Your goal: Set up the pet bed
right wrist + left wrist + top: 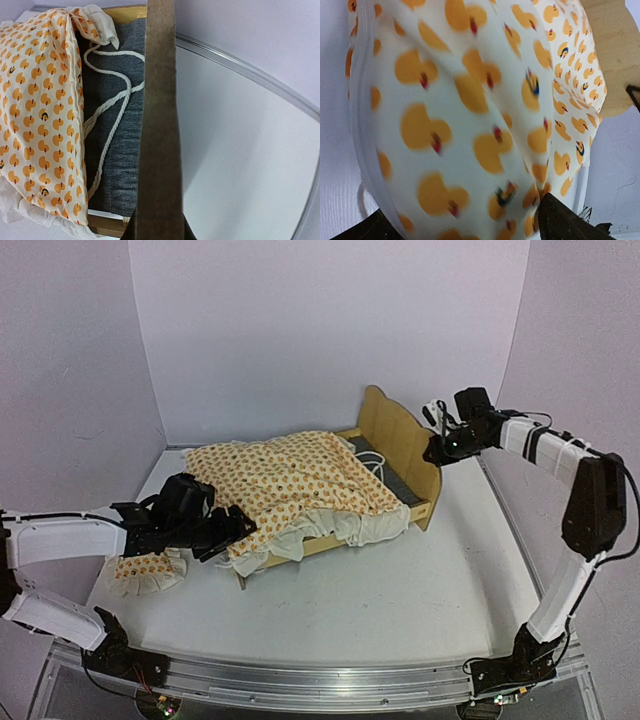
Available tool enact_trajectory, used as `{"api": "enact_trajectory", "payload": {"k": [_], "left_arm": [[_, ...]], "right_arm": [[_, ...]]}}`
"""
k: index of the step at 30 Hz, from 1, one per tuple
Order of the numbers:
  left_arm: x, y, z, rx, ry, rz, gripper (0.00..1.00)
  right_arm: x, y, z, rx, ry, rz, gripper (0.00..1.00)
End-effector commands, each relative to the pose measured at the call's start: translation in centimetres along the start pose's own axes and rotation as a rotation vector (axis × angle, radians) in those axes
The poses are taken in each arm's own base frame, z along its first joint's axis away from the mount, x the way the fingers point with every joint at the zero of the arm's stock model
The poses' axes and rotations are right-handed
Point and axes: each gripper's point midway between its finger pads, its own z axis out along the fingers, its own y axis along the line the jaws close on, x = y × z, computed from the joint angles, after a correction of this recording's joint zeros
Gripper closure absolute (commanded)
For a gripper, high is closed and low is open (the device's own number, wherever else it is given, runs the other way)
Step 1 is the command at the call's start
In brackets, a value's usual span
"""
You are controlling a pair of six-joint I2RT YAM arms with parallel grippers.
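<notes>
Right arm reaches in, right end effector [436, 453] pinching the pet bed [395, 438] headboard; left end effector [232, 530] spread around the cover [290, 480].

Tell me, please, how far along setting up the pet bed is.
Done: the duck-print cover is draped over the pet bed, though bunched, leaving grey base by the headboard bare. In hand: the right end effector grips the headboard edge; the left end effector stands open around the cover's near corner. Left: spreading the cover, tying its cords, adding the pillow.

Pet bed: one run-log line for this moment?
right tool: clamped on pet bed headboard | left tool: open at cover
</notes>
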Motion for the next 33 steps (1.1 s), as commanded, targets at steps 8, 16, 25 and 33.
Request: {"api": "enact_trajectory", "payload": {"k": [8,16,25,33], "left_arm": [[-10.9,-5.3,-4.0,-0.081,-0.32,0.264,0.05],[-7.9,-14.4,-6.9,0.318,-0.244,0.496,0.13],[8.4,-27.3,-0.7,0.526,-0.246,1.432,0.01],[11.8,-32.1,7.8,0.593,-0.193,1.667,0.07]], "right_arm": [[12.7,0.3,-12.6,0.328,0.004,0.42,1.0],[13.6,6.1,-12.4,0.13,0.05,0.516,1.0],[15.1,6.8,-17.1,0.166,0.268,0.413,0.23],[18.0,7.3,-23.1,0.21,0.25,0.367,0.02]]}}
